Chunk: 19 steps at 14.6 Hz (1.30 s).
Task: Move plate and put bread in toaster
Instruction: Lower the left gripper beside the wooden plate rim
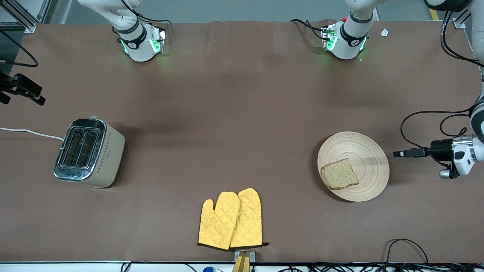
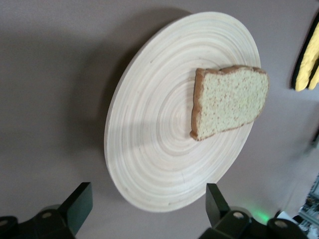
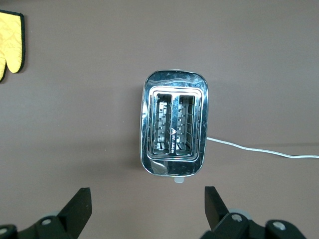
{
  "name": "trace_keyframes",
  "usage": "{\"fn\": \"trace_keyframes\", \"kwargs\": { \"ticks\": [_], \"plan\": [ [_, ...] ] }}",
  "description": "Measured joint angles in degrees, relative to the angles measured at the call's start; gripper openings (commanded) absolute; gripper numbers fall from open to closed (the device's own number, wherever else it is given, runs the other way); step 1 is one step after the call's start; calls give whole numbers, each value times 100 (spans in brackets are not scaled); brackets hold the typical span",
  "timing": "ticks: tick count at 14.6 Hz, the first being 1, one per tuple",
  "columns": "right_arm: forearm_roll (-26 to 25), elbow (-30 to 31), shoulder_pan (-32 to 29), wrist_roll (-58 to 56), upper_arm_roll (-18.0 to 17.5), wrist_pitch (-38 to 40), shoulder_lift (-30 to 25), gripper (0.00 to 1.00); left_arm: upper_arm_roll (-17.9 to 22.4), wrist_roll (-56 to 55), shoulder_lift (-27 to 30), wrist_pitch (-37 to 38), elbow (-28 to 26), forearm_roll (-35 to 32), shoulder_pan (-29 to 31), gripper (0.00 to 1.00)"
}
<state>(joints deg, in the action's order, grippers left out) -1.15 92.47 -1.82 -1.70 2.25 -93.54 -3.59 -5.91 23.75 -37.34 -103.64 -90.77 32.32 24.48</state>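
Left gripper, jaws apart, hovers at the plate's three o'clock edge — bread lies at seven o'clock on it. Right gripper, also apart, hangs over the toaster — slots empty. Nothing done yet; both steps remain.

A brown cloth covers the whole surface, with a faint crease near the middle and soft shadows under even light. Grey floor shows past the top edge, with a metal frame at one corner. Black cables run along the white bottom edge.
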Motion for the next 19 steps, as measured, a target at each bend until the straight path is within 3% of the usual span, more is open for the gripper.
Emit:
{"fn": "trace_keyframes", "kwargs": {
  "ticks": [3, 7, 10, 14, 19],
  "plan": [
    [0, 0, 0, 0, 0, 0, 0, 100, -6, 3, -232, -284, 10, 176, 0, 95],
    [0, 1, 0, 0, 0, 0, 0, 100, 0, 4, -506, -505, 25, 436, 65, 80],
    [0, 1, 0, 0, 0, 0, 0, 100, -4, 89, -618, -742, 57, 470, 82, 74],
    [0, 1, 0, 0, 0, 0, 0, 100, -51, 116, -692, -780, 66, 545, 73, 58],
    [0, 1, 0, 0, 0, 0, 0, 100, -102, 152, -819, -836, 73, 665, 50, 47]
  ]
}}
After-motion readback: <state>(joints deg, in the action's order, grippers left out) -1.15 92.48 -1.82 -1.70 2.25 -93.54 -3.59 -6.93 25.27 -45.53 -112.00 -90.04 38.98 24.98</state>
